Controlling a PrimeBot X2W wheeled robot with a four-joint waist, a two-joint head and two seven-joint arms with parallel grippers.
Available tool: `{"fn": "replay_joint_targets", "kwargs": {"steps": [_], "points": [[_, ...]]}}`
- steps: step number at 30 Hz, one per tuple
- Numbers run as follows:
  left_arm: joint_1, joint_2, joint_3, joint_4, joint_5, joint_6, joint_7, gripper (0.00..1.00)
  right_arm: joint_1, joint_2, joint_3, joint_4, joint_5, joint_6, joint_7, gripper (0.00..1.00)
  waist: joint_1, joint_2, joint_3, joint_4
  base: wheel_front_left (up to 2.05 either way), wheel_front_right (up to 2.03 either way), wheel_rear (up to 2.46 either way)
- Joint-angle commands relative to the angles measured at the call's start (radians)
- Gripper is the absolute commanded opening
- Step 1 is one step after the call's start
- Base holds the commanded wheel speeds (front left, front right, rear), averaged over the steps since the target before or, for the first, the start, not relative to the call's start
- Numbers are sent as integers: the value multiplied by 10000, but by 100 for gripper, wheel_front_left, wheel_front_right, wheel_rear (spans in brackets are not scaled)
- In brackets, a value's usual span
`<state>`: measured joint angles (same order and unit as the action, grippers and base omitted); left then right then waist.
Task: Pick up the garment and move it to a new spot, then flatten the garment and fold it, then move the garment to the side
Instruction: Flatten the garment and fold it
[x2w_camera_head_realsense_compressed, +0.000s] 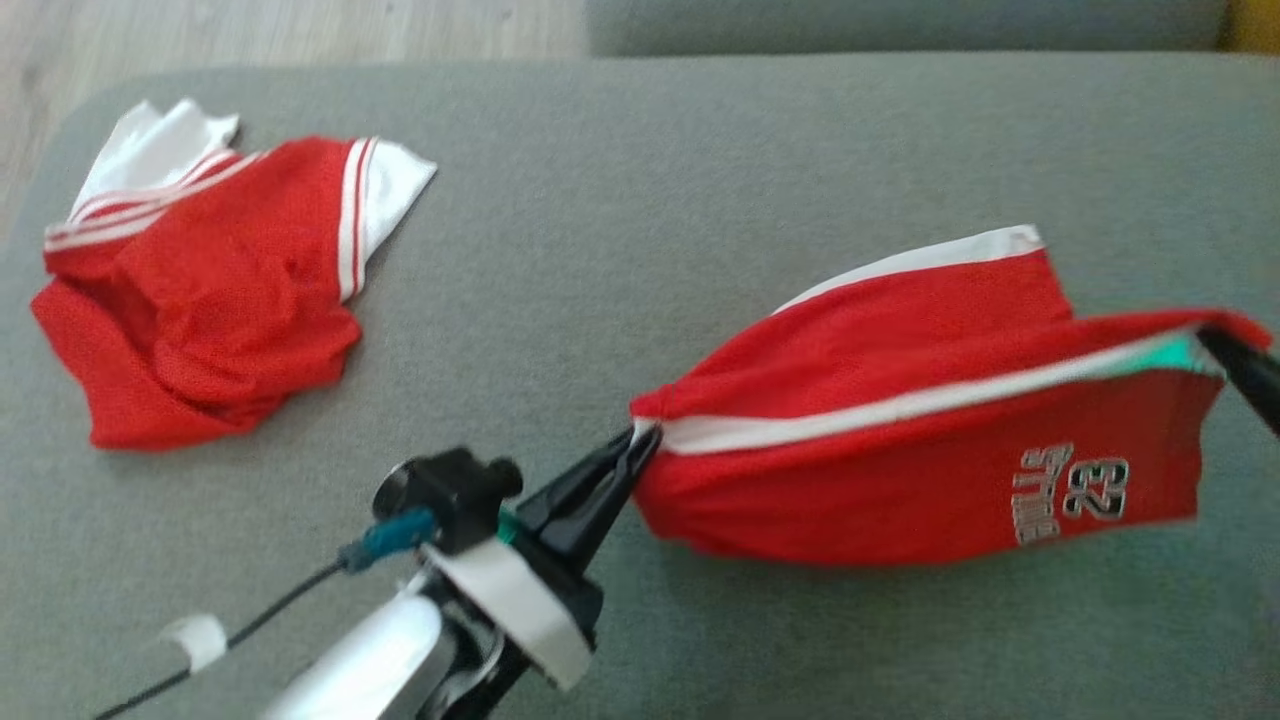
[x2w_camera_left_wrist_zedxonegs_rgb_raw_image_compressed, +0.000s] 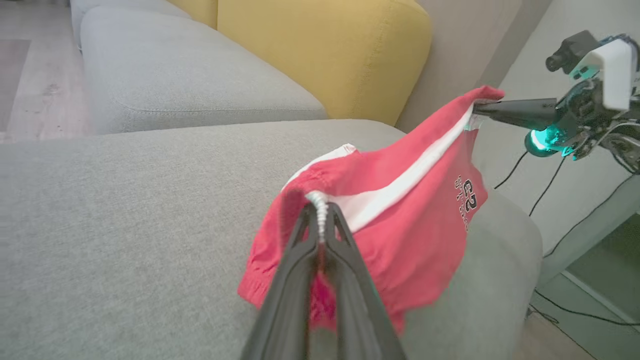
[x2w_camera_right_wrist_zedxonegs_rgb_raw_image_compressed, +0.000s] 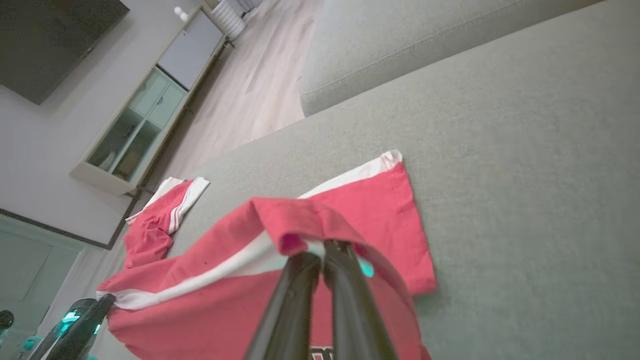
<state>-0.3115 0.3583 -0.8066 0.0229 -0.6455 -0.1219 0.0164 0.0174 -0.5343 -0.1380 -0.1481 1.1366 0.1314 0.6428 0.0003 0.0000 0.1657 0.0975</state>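
Grey sofa seat (x2w_camera_head_realsense_compressed: 700, 150) w/ yellow cushion (x2w_camera_left_wrist_zedxonegs_rgb_raw_image_compressed: 325, 55) behind. Pale wood floor (x2w_camera_right_wrist_zedxonegs_rgb_raw_image_compressed: 250, 90), glass-front cabinet (x2w_camera_right_wrist_zedxonegs_rgb_raw_image_compressed: 140, 125) by white wall (x2w_camera_right_wrist_zedxonegs_rgb_raw_image_compressed: 40, 150).

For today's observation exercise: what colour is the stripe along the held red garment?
White; the stripe on the garment shows best in the head view.

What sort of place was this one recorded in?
Most likely a home living room: a grey sofa with a yellow back cushion, a low cabinet by a dark wall screen, and wood flooring.
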Motion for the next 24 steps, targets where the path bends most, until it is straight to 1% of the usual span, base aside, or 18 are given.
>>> {"fn": "replay_joint_targets", "kwargs": {"steps": [1, 7, 12, 13, 14, 15, 16, 17, 18, 21, 24], "points": [[-586, -54, 421, -49, -84, 59, -61, 0, -622, -483, 142, 6, -152, -7, 118, 0, -3, 0, 471, 391, 0, 0, 0], [-1550, -895, 332, 1161, -395, -17, -345, 0, -2461, -826, 892, 1627, -616, -7, 408, 0, -3, 0, 1112, 884, 0, 0, 0], [-2447, -1371, 42, 2288, -478, -68, -773, 0, -3576, -915, 1382, 2710, -864, -7, 303, 0, -3, 0, 1577, 1163, 0, 0, 0], [-2616, -1472, -28, 2528, -522, -73, -852, 16, -3754, -916, 1475, 2905, -903, -7, 284, 0, -3, 0, 1662, 1194, 0, 0, 0], [-2776, -1563, -113, 2764, -573, -77, -919, 36, -3919, -907, 1577, 3096, -945, -7, 266, 0, -3, 0, 1733, 1212, 0, 0, 0], [-2931, -1644, -230, 2970, -627, -80, -990, 86, -4062, -902, 1703, 3258, -975, -7, 268, 0, -3, 0, 1797, 1225, 0, 0, 0], [-3074, -1709, -362, 3148, -697, -82, -1076, 100, -4198, -902, 1824, 3396, -1002, -7, 240, 25, -3, 0, 1856, 1228, 0, 0, 0], [-3197, -1760, -477, 3321, -785, -83, -1176, 100, -4318, -888, 1934, 3519, -1034, -7, 171, 77, -3, 0, 1900, 1224, 0, 0, 0], [-3301, -1796, -590, 3488, -865, -84, -1291, 100, -4413, -855, 2023, 3639, -1061, -7, 74, 100, -3, 0, 1918, 1216, 0, 0, 0], [-3480, -1849, -832, 3937, -1091, -85, -1707, 100, -4531, -750, 2205, 3841, -1072, -7, -396, 100, -3, 0, 1862, 1171, 0, 0, 0], [-3399, -1868, -734, 4384, -1053, -61, -2269, 100, -4237, -699, 2243, 3760, -1002, -7, -1093, 100, -3, 0, 1607, 1110, 0, 0, 0]]}}
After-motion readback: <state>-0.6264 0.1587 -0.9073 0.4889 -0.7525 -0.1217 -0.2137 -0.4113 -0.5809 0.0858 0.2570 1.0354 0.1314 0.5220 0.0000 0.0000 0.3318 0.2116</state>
